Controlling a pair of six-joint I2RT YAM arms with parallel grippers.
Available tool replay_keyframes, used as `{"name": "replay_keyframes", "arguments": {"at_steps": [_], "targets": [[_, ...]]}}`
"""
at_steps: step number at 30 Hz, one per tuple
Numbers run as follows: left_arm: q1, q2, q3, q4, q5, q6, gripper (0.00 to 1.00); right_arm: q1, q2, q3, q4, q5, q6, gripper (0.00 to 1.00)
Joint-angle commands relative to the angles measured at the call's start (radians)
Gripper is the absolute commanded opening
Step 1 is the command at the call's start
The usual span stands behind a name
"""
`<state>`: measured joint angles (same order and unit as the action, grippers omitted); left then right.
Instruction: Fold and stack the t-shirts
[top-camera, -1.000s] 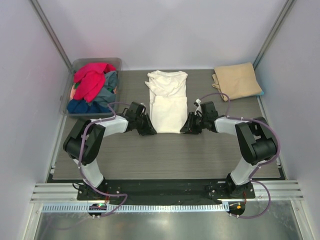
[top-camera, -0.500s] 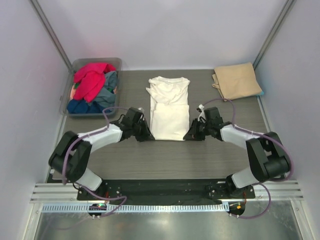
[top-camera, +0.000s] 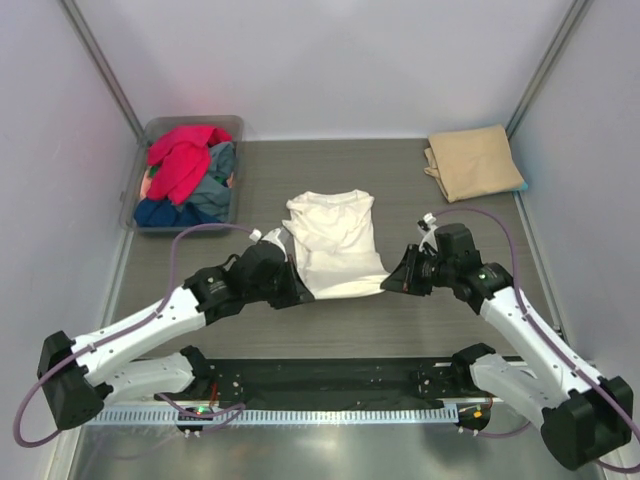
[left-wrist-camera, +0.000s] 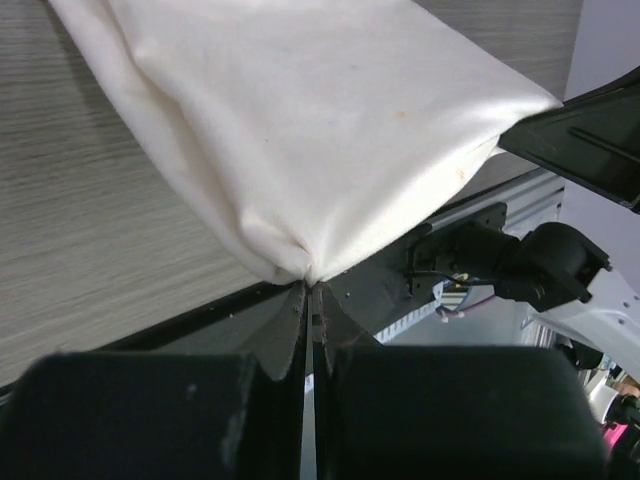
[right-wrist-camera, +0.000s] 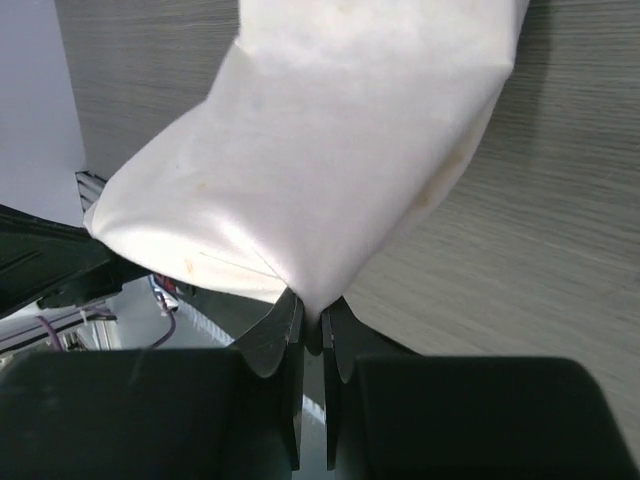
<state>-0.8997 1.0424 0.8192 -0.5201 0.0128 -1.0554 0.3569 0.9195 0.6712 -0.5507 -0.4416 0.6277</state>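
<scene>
The cream-white t-shirt (top-camera: 335, 240) lies lengthwise on the table's middle, its near end lifted. My left gripper (top-camera: 298, 290) is shut on the shirt's near left corner; in the left wrist view the cloth (left-wrist-camera: 300, 130) is pinched at the fingertips (left-wrist-camera: 310, 292). My right gripper (top-camera: 392, 283) is shut on the near right corner, which the right wrist view shows as cloth (right-wrist-camera: 330, 150) clamped between the fingers (right-wrist-camera: 312, 325). A folded tan-beige t-shirt (top-camera: 473, 161) lies at the back right. Red (top-camera: 180, 158) and blue-grey (top-camera: 212, 190) shirts are heaped in the tub.
A grey translucent plastic tub (top-camera: 155, 129) stands at the back left corner. White walls close in the sides and back. The black base rail (top-camera: 330, 375) runs along the near edge under the arms.
Both grippers have pulled the cream-white shirt toward the near edge and raised its near end. The arms have stretched out and the shirt has slid away from the back.
</scene>
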Motion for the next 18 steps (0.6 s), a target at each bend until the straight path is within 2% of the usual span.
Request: {"name": "replay_keyframes", "arguments": {"at_steps": [1, 6, 10, 13, 16, 18], "targets": [[-0.027, -0.051, 0.078, -0.197, -0.112, -0.045, 0.00, -0.006, -0.060, 0.106, -0.159, 0.076, 0.012, 0.01], [-0.022, -0.021, 0.202, -0.302, -0.229, 0.024, 0.00, -0.007, 0.034, 0.264, -0.206, 0.118, -0.039, 0.01], [0.048, 0.070, 0.334, -0.354, -0.252, 0.142, 0.00, -0.009, 0.183, 0.382, -0.204, 0.164, -0.086, 0.01], [0.141, 0.151, 0.406, -0.344, -0.222, 0.205, 0.00, -0.022, 0.298, 0.478, -0.203, 0.199, -0.123, 0.01], [0.244, 0.234, 0.457, -0.308, -0.117, 0.267, 0.00, -0.041, 0.402, 0.547, -0.170, 0.192, -0.143, 0.01], [0.265, 0.292, 0.492, -0.288, -0.068, 0.294, 0.00, -0.044, 0.468, 0.583, -0.158, 0.179, -0.149, 0.01]]}}
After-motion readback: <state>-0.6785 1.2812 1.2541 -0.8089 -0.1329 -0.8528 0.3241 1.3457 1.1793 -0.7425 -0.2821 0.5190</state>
